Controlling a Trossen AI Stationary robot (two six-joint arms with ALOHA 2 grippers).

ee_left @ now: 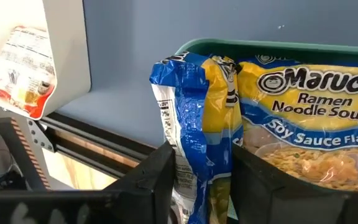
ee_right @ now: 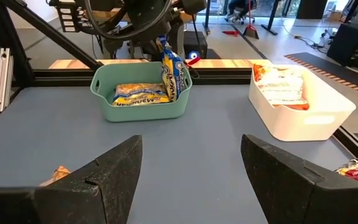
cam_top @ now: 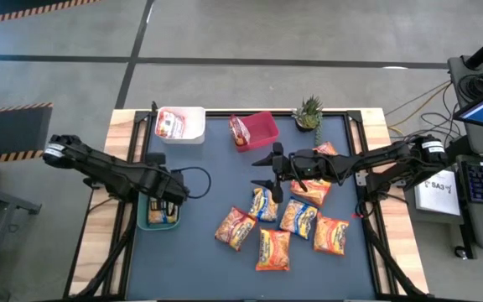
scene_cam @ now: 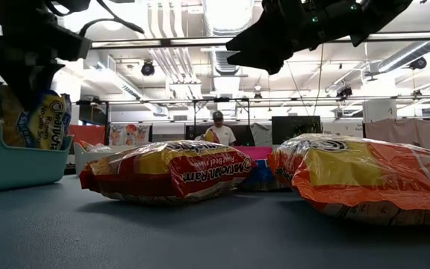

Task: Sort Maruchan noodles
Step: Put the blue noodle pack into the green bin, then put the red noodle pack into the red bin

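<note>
Nearest packet: orange Maruchan packet (scene_cam: 372, 179) lies flat on the table (cam_top: 199, 260).
Left gripper (ee_left: 201, 180): fingers pinch yellow-blue packet (ee_left: 194, 124) upright over green bin (ee_right: 143, 93).
Right gripper (ee_right: 191, 171): open, empty, above the table.
Risk: packet may perch on the rim and topple outside.

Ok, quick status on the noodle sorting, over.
Left pincer over green bin, fingers around a yellow-blue packet. Right pincer open, above loose packets mid-table. Nothing in the way.

Left arm (cam_top: 107, 168) stretched rightward, gripper (ee_left: 197, 186) pointed down, fingers part-closed. Right arm (cam_top: 384, 159) stretched leftward over table centre, gripper (ee_right: 191, 180) raised, fingers spread wide, empty.
</note>
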